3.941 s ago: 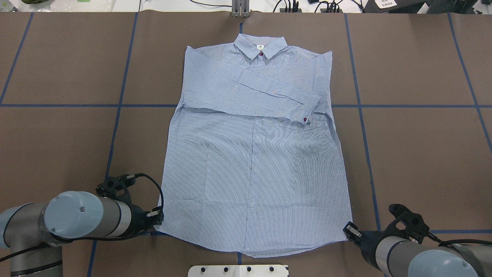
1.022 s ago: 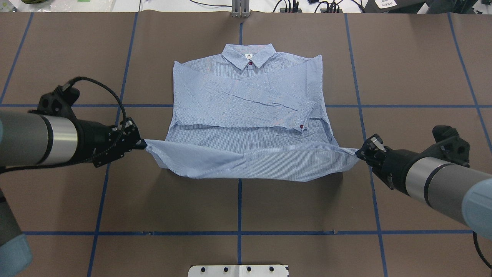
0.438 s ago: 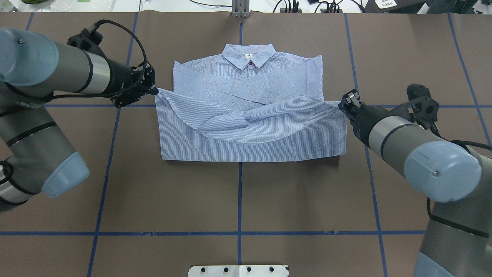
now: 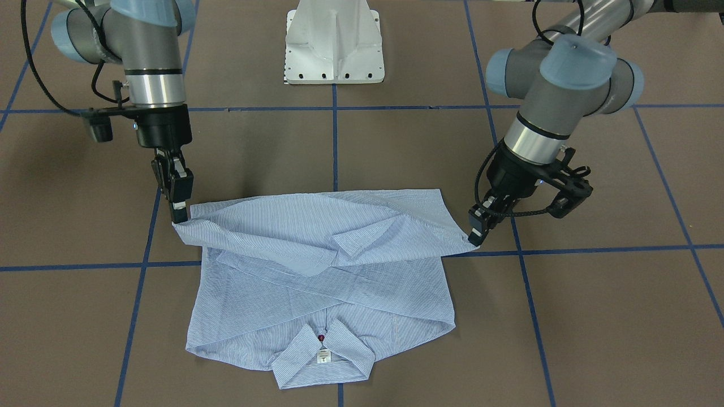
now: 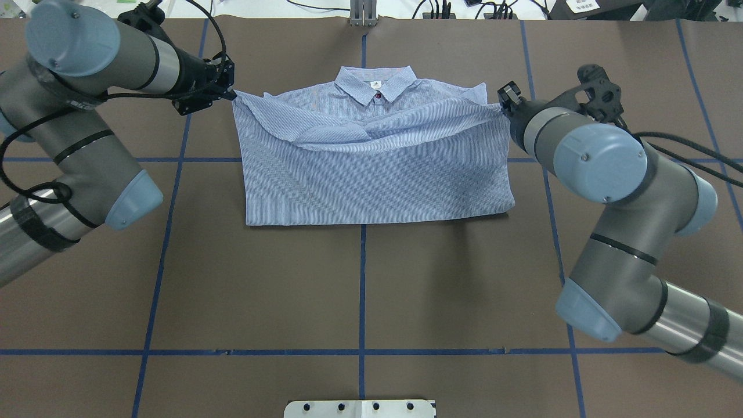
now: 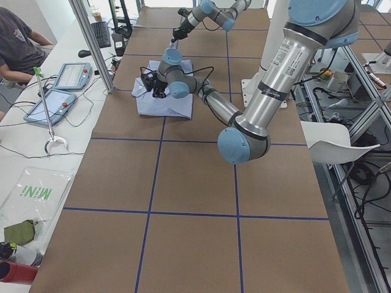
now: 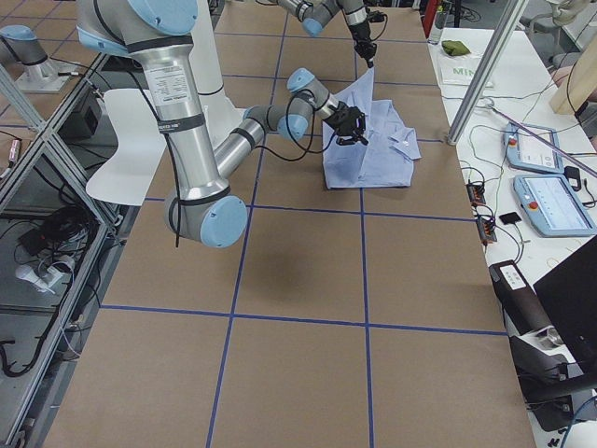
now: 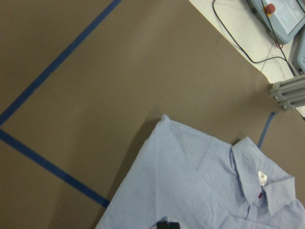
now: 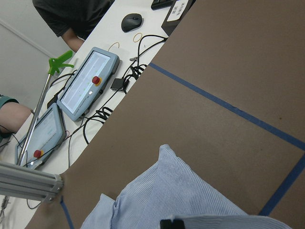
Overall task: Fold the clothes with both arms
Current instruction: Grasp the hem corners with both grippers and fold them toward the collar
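Shirt (image 5: pixel 377 180) pinched by left hand (image 5: pixel 233 93) and right hand (image 5: pixel 501 105), pedestal (image 4: pixel 334 39) well apart.

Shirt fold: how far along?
Done: sleeves crossed on the chest, shirt bottom half doubled up. In hand: left claw and right claw pinch the hem corners near the shoulders, hem sagging mid-span. Left: lay hem below the collar, release.

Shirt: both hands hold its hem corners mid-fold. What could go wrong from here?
1. The hem sags between the left hand and right hand, with a flap bunched mid-span; released now, the shirt would likely crease.
2. The left hand's corner sits outside the shoulder, so edges may land misaligned.
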You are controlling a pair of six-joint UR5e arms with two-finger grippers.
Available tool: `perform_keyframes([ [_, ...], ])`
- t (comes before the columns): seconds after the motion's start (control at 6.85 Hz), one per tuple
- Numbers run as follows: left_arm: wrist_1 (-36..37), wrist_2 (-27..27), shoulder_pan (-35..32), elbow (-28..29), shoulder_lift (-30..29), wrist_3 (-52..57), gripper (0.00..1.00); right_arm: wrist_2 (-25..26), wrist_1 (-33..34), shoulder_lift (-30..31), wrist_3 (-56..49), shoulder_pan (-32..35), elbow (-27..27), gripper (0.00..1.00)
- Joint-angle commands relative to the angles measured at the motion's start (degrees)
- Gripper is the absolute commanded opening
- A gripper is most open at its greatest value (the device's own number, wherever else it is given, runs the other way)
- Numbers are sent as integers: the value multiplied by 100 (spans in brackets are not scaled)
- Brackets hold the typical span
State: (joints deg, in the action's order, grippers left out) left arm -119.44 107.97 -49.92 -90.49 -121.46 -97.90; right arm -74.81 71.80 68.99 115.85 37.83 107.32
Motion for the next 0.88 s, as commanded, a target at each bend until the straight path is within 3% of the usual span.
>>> perform_keyframes([
  [0.0, -699, -48, -62, 1343, -561, 192, 0, -340, -26, -577, -334, 312, -1077, 0],
  [0.15, -1278, -109, -62, 2037, -771, 236, 0, -410, -113, -779, -431, 365, -1630, 0],
  [0.44, -1476, -391, -53, 2963, -1352, 316, 0, -498, -910, -913, -581, 401, -2519, 0],
  [0.73, -1565, -479, -44, 3151, -1389, 535, 0, -666, -931, -913, -634, 418, -2576, 0],
])
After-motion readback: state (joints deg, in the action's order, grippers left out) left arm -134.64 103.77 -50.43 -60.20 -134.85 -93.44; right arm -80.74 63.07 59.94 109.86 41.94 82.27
